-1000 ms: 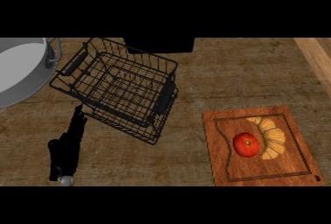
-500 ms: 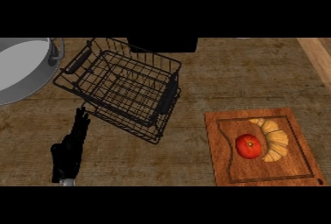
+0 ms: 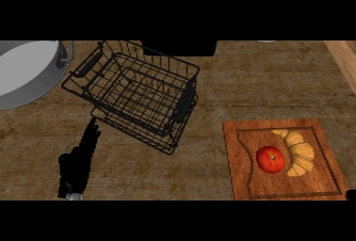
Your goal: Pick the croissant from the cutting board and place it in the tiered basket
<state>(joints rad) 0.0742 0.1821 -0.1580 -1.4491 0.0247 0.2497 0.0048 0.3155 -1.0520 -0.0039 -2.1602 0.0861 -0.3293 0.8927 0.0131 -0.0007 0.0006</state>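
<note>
One hand is all you have in view: the left hand (image 3: pixel 78 162) comes up from the lower left edge, its black fingers straight and held together, pointing up the counter toward the tiered basket (image 3: pixel 135 94); the fingertips sit just beside the basket's lower left wires, though you cannot tell whether they touch; the hand holds nothing, and the right hand does not show anywhere

Look to the right for the croissant (image 3: pixel 299 153); it lies on the wooden cutting board (image 3: pixel 240 183), curved like a crescent along the right side of a red tomato (image 3: pixel 271 159) and touching it (the two sit together near the middle of the board, inside its routed groove); the board lies flat on the brown counter (image 3: pixel 278 84), well apart from your left hand

You will find the tiered basket up and left of the board, black wire, seen from above with its upper tier overlapping the lower one, both tiers holding nothing; a dark handle runs along its upper left end; to the left of it, at the view's edge, is a grey round pot (image 3: pixel 24 70), only partly in view; a pale wooden strip (image 3: pixel 344 59) runs down the upper right corner
</note>
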